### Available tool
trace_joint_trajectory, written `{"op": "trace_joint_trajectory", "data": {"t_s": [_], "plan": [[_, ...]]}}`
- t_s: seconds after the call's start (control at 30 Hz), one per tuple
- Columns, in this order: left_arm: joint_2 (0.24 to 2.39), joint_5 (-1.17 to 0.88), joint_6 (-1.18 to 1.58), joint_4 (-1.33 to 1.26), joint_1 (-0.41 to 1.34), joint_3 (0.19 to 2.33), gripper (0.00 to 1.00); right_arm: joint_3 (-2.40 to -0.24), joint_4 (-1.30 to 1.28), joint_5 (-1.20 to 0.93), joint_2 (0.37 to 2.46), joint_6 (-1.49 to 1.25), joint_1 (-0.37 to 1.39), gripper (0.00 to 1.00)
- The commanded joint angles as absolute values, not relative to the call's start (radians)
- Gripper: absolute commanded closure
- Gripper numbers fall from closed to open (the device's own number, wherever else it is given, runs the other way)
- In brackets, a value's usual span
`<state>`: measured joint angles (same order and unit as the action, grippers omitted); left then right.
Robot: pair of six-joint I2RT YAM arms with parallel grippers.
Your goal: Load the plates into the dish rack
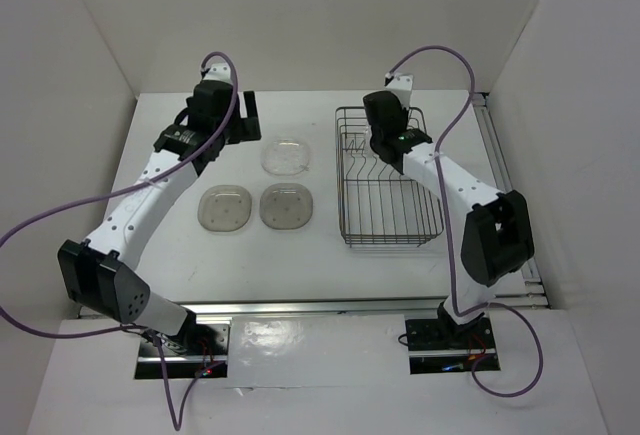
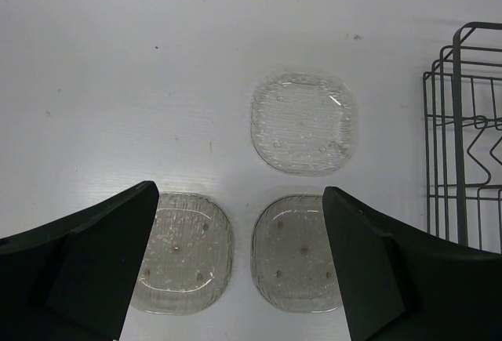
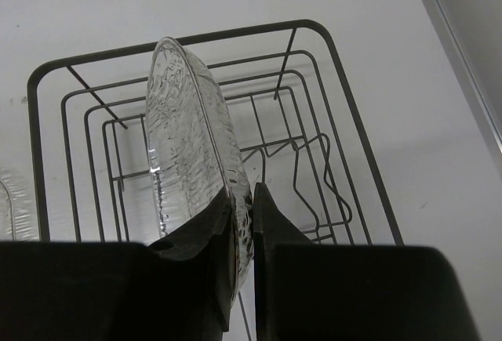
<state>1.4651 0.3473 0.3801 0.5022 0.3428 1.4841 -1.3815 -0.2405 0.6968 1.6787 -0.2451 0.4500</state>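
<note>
Top view: on the tabletop [image 1: 300,255], left of the dish rack [image 1: 390,205], lie a clear plate [image 1: 287,157] farther off and, nearer, a left grey plate [image 1: 225,207] and a right grey plate [image 1: 287,205].

Left wrist: the left pincer [image 2: 239,190] gapes wide above them.

Right wrist: the right pincer [image 3: 241,196] grips a fourth plate [image 3: 188,153], clear and upright, above the rack.

A white table [image 1: 300,255] enclosed by plain white walls [image 1: 320,15].

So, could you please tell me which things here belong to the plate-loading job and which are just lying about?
Job: held clear plate in the right gripper; loose clear plate and grey plates on the table; dish rack; open left gripper.
Not the job: purple cables.
</note>
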Motion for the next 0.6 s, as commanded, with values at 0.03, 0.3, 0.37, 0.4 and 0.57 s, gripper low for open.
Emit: {"op": "trace_joint_trajectory", "data": {"t_s": [0.03, 0.3, 0.37, 0.4, 0.57], "plan": [[1.482, 0.344, 0.408, 0.488, 0.337, 1.526, 0.00, -1.393, -0.247, 0.720, 1.710, -0.261, 0.478, 1.00], [1.523, 0.316, 0.417, 0.488, 0.319, 1.526, 0.00, -1.384, -0.238, 0.699, 1.755, -0.261, 0.509, 0.99], [1.549, 0.305, 0.417, 0.474, 0.319, 1.526, 0.00, -1.384, -0.238, 0.715, 1.755, -0.261, 0.521, 0.84], [1.558, 0.293, 0.417, 0.474, 0.310, 1.517, 0.00, -1.393, -0.238, 0.715, 1.755, -0.261, 0.522, 0.77], [1.641, 0.236, 0.428, 0.422, 0.290, 1.517, 0.01, -1.404, -0.238, 0.715, 1.775, -0.261, 0.531, 0.34]]}}
